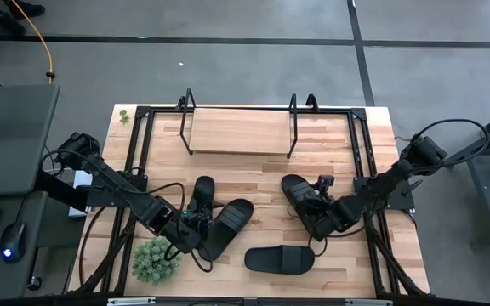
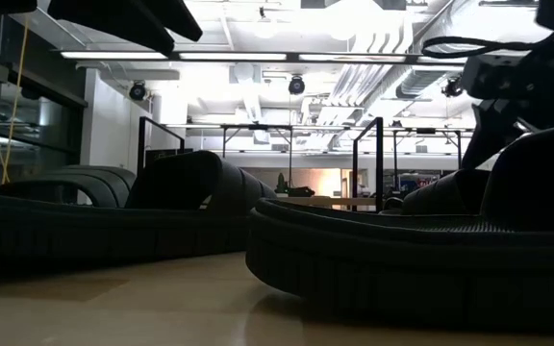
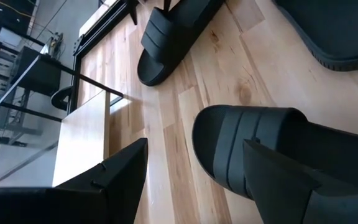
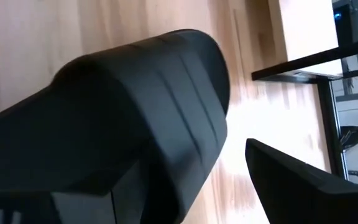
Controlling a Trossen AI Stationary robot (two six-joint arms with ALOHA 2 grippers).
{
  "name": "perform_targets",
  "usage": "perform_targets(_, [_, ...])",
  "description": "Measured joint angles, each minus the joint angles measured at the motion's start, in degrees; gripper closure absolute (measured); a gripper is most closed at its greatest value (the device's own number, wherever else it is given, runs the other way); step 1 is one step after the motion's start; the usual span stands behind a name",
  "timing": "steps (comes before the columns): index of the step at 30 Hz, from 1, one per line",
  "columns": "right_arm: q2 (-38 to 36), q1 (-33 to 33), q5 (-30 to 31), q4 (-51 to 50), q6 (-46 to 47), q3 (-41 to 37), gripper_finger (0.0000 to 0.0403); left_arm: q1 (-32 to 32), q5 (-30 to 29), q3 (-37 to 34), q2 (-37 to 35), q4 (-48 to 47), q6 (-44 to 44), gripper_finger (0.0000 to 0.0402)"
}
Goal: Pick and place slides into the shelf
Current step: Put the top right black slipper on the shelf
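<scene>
Four black slides lie on the wooden table. Two sit side by side left of centre (image 1: 201, 197) (image 1: 230, 226), one right of centre (image 1: 300, 200), and one by the near edge (image 1: 279, 257). My left gripper (image 1: 187, 231) is open at the near ends of the left pair. In its wrist view one slide's strap (image 3: 247, 149) sits by one finger (image 3: 291, 186), while the other finger (image 3: 114, 180) stands clear over bare wood. My right gripper (image 1: 326, 217) is open, with the right slide's ribbed strap (image 4: 154, 99) between its fingers. The shelf (image 1: 241, 132) stands at the far side. My left gripper has one finger (image 3: 278, 180) in front of the slide's strap (image 3: 229, 143); it does not touch. My right gripper straddles the strap (image 4: 185, 81) of the right slide. A gap shows beside one finger (image 4: 291, 180), and the strap hides the other, so touch cannot be told.
A small green plant (image 1: 156, 259) stands at the near left, close beside my left arm. Black metal frame rails (image 1: 139, 161) (image 1: 360, 153) run along the table's left and right sides. Bare wood lies between the shelf and the slides.
</scene>
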Motion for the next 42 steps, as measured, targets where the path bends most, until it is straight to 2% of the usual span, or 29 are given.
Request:
perform_targets(9, [0.0, -3.1, 0.7, 5.1, -6.0, 0.0, 0.0155, 0.0, 0.0, 0.0, 0.0, 0.1, 0.0, 0.0156])
perform_targets(19, [0.0, -4.6, 1.9, 5.4, -4.1, 0.0, 0.0160, 0.0, 0.0, 0.0, 0.0, 0.1, 0.0, 0.0156])
perform_targets(24, [0.0, -4.6, 0.2, 5.6, -4.0, 0.0, 0.0212, 0.0, 0.0, 0.0, 0.0, 0.1, 0.0, 0.0156])
perform_targets(34, [0.0, -4.6, -2.1, 5.6, -1.4, 0.0, 0.0388, 0.0, 0.0, 0.0, 0.0, 0.1, 0.0, 0.0156])
perform_targets(42, [0.0, -4.6, -2.5, 5.8, -1.4, 0.0, 0.0398, 0.0, -2.1, 0.0, 0.0, 0.1, 0.0, 0.0156])
